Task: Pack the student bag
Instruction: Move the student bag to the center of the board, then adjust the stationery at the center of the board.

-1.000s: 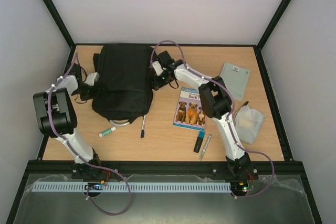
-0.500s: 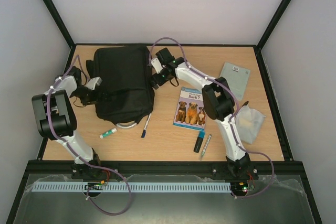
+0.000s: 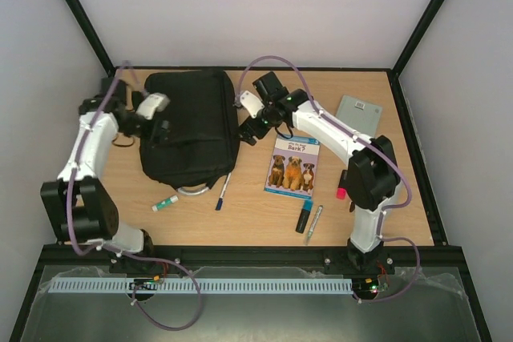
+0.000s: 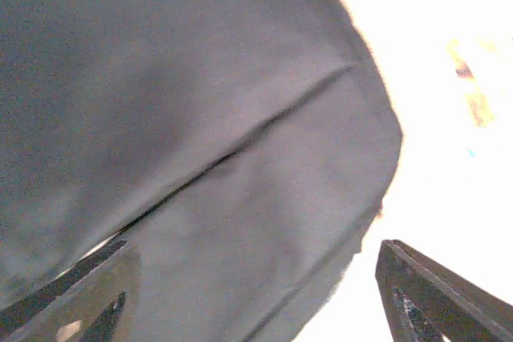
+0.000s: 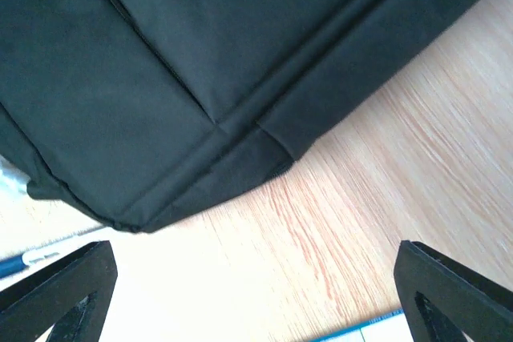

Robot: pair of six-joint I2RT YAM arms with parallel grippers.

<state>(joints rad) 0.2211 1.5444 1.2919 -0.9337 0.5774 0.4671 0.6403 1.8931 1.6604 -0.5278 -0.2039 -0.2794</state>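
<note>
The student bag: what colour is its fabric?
The bag is plain black. The top external view shows it best.

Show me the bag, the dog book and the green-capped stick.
bag [image 3: 192, 130]: top view, centre of black front panel.
dog book [image 3: 292, 169]: top view, dogs on cover.
green-capped stick [image 3: 165, 203]: top view, white barrel.

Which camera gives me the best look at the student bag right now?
Top external: the whole student bag shows, lying on the table. Left wrist sees only close, blurred black fabric; right wrist only one corner.
</note>
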